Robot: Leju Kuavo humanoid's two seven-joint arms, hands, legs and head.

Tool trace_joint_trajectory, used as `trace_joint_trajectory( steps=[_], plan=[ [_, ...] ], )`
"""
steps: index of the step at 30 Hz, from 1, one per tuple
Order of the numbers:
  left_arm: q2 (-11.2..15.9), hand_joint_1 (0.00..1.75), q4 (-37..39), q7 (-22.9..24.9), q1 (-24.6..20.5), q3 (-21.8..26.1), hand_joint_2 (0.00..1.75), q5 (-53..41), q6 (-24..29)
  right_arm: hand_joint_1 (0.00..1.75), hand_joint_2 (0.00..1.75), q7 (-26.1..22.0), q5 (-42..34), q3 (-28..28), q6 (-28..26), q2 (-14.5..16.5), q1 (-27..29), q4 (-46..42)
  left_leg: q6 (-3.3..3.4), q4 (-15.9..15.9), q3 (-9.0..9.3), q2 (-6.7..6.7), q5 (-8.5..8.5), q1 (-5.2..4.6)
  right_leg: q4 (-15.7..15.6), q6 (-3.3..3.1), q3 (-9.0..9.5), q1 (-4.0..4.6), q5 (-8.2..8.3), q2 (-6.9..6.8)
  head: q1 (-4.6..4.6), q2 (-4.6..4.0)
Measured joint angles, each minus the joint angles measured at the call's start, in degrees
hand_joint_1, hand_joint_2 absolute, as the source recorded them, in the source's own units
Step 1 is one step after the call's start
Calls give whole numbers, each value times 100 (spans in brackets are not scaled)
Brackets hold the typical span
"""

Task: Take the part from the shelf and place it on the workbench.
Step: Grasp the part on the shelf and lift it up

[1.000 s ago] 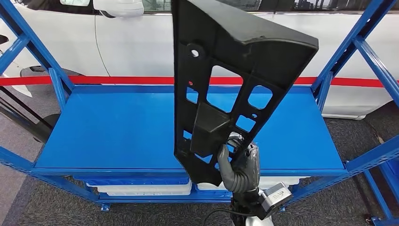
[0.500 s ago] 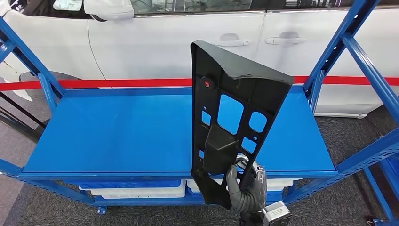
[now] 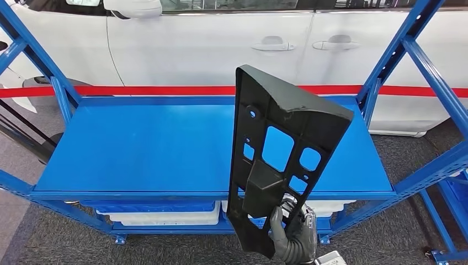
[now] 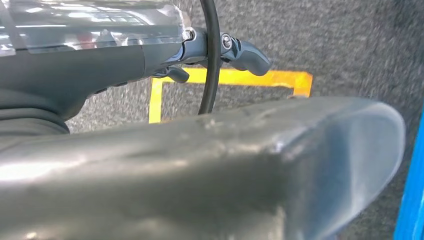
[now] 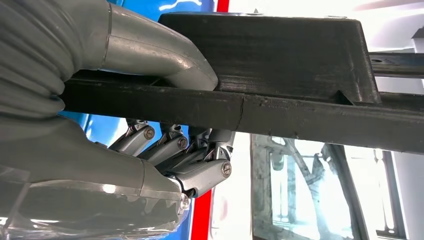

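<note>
My right hand [image 3: 292, 238] grips the black part [image 3: 278, 149] by its lower edge; it looks stiff but top-heavy, so I'd hold firm.

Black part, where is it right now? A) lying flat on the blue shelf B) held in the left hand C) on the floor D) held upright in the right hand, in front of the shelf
D: the right hand grips the black part at its lower end, thumb on one face and fingers on the other, holding it upright in front of the blue shelf.
</note>
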Motion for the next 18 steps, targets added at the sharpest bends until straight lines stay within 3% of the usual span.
trace_joint_trajectory(
  steps=[2,5,6,8,10,11,12,13,14,16,18],
  plan=[
    [-12,0,0,14,-3,10,0,-21,-13,175,175,-16,25,-10,39,9,11,-29,-67,67,-50,-11,26,-9,-391,-57,216,14,94,27,0,0],
    [-15,0,0,32,2,19,0,-36,-15,175,175,-48,49,-18,91,37,21,-67,-184,89,-89,-27,87,-1,-413,-212,137,37,163,46,-2,0],
    [-17,0,0,37,7,21,0,-39,-16,175,175,-55,53,-20,105,49,21,-79,-216,143,-126,-28,11,10,-416,-268,101,38,207,41,-2,0],
    [-21,0,0,41,9,22,0,-41,-17,175,175,-66,55,-25,120,72,22,-102,-262,575,-287,-28,-425,32,-429,-360,3,42,307,25,-1,0],
    [-24,0,0,43,5,22,0,-41,-18,175,175,-68,55,-29,127,86,23,-110,-289,1307,-487,-27,-929,38,-421,-398,-127,76,403,13,-2,0],
    [-23,0,0,43,4,22,0,-41,-18,175,175,-68,55,-31,128,87,24,-111,-287,1571,-515,-28,-1028,36,-414,-405,-193,96,449,7,-2,0],
    [-22,0,0,43,4,23,0,-41,-18,175,175,-68,55,-32,128,87,24,-112,-270,1651,-452,-28,-1003,32,-406,-411,-257,119,493,2,-2,0],
    [-21,0,0,43,4,24,0,-41,-18,175,175,-68,55,-34,128,88,24,-112,-235,1507,-281,-29,-883,19,-400,-415,-315,143,535,1,-2,0],
    [-21,0,0,43,2,24,0,-42,-18,175,175,-68,55,-35,128,90,24,-114,-178,1172,-13,-33,-735,-2,-396,-418,-363,165,576,2,-2,0],
    [-8,0,-4,41,-12,24,0,-44,-18,175,175,-70,55,-37,128,101,22,-128,-44,323,570,-34,-602,-64,-393,-402,-421,184,649,-1,-1,0],
    [4,0,-9,37,-25,24,0,-48,-19,175,175,-78,55,-39,135,115,19,-145,20,-123,827,-29,-607,-124,-401,-349,-437,160,716,-16,-1,0]
  ],
)
